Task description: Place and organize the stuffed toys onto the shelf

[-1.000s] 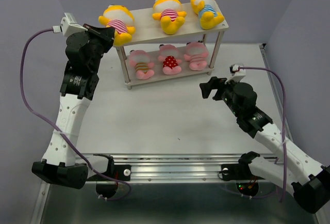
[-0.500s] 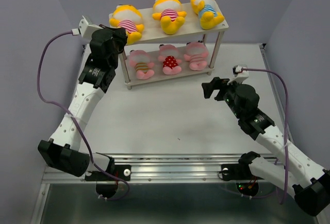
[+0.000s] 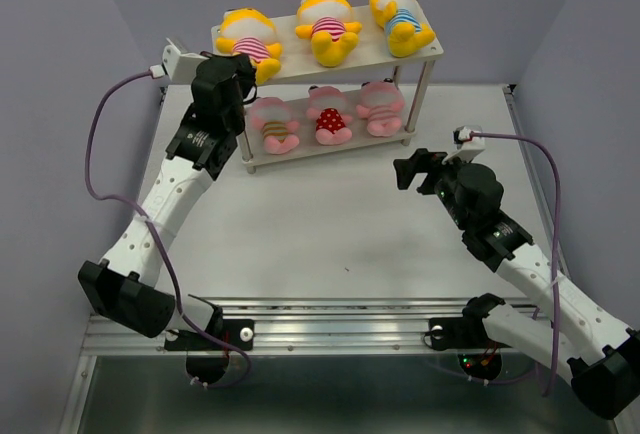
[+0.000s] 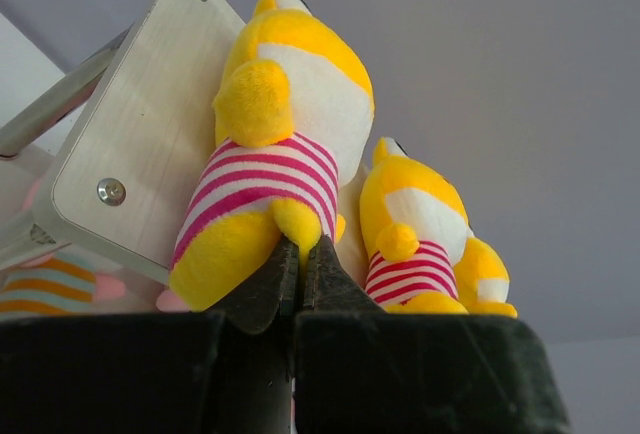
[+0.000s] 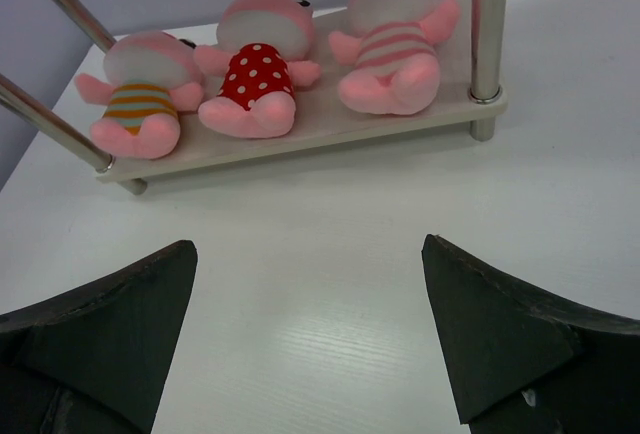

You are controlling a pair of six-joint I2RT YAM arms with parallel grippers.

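Six toys (image 3: 328, 26) shelved; closed left claw (image 4: 302, 247) perhaps touching.

The white shelf (image 3: 290, 51) is set on the desk (image 3: 330, 224), near the back. Three yellow toys (image 3: 327, 29) are laid on its top board, and three pink toys (image 3: 328, 119) on its lower board.

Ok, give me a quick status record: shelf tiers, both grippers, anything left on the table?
top tier: three yellow toys, lying
lower tier: three pink toys, side by side
left gripper: shut on the leftmost yellow toy at its foot
right gripper: open, empty, facing the shelf
toys off shelf: none seen
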